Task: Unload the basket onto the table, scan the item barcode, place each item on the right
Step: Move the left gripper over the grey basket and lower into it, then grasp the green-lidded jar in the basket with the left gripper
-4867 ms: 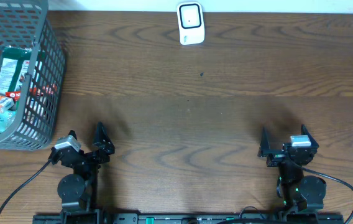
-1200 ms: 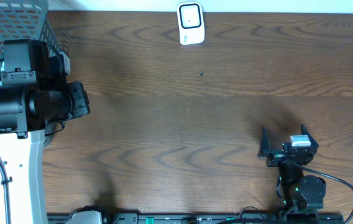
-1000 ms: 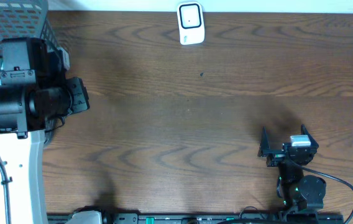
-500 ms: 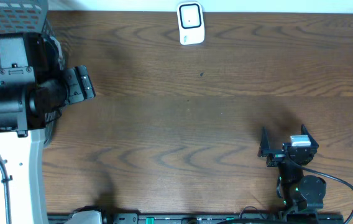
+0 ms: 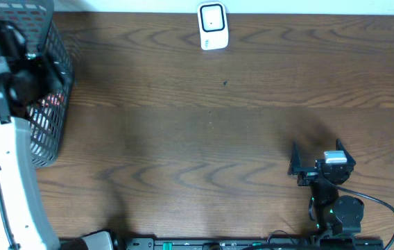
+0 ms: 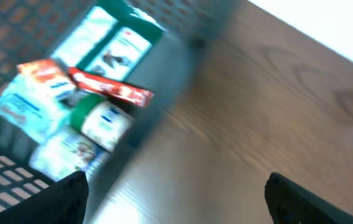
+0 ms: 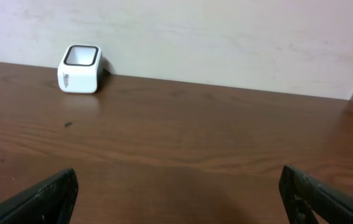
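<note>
My left fingers (image 6: 64, 202) stand wide and empty over the basket (image 6: 2, 25); the packets (image 6: 111, 43) lie inside, ahead-left of them. My right fingers (image 7: 43, 199) gape wide too, with the scanner (image 7: 80, 68) far ahead-left on the tabletop (image 7: 226, 143).

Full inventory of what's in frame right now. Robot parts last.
table: one, brown wood, under everything
basket: one, grey mesh, far left of the table
packets: about six, blurred; green-white, red, orange, pale blue, white; lying in the basket
scanner: one, white with a dark window, middle of the far edge
left gripper: one, black, open and empty, above the basket's rim
right gripper: one, black, open and empty, near edge on the right, facing the scanner
</note>
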